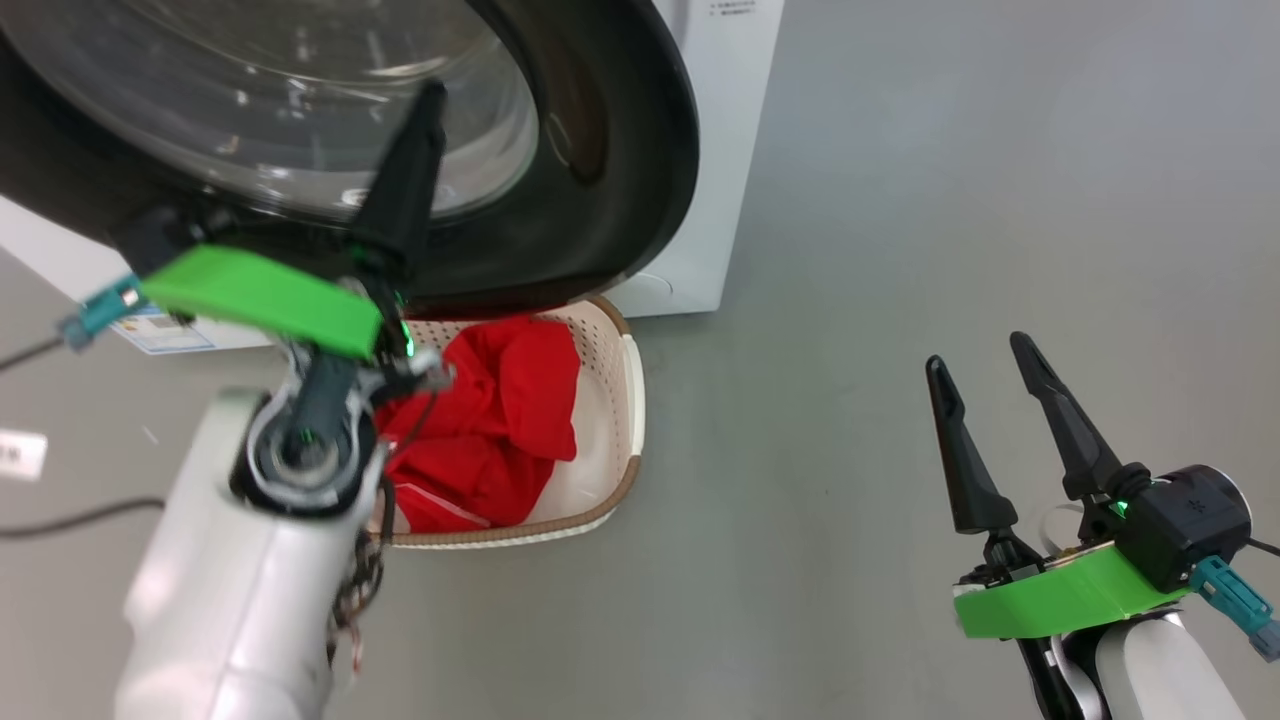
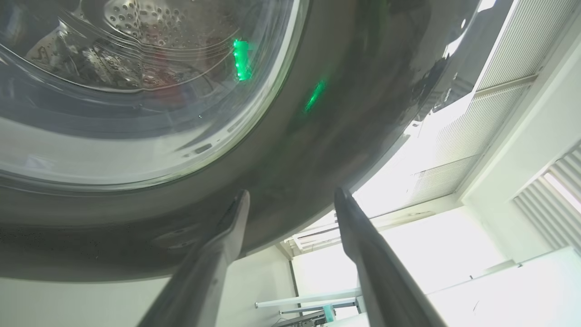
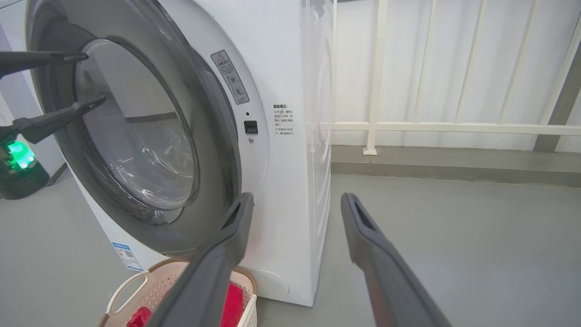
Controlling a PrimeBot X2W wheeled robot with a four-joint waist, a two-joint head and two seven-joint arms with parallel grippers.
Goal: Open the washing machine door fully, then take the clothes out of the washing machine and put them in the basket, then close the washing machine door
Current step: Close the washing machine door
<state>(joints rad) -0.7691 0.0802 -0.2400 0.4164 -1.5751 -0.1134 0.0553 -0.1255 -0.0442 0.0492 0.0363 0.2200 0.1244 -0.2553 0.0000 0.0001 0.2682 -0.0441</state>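
Observation:
The washing machine door (image 1: 600,150), glossy black with a clear glass bowl, stands ajar close to the front of the white washing machine (image 3: 286,68) and overhangs the basket. My left gripper (image 3: 93,77) is open, its fingertips against or just off the door's (image 3: 213,150) outer face near the glass; contact is unclear. In the left wrist view, the left gripper (image 2: 292,193) points at the door's dark rim (image 2: 295,150) with nothing between its fingers. Red clothes (image 1: 500,420) lie in the cream basket (image 1: 630,400) on the floor below the door. My right gripper (image 1: 978,352) hangs open and empty, far to the right.
A white railing (image 3: 376,77) runs along the wall beside the machine. My left arm's black cable (image 1: 60,520) hangs above the grey floor at the left. A blue label sticker (image 3: 125,254) is low on the machine's front. Open grey floor (image 1: 850,300) spreads to the right of the basket.

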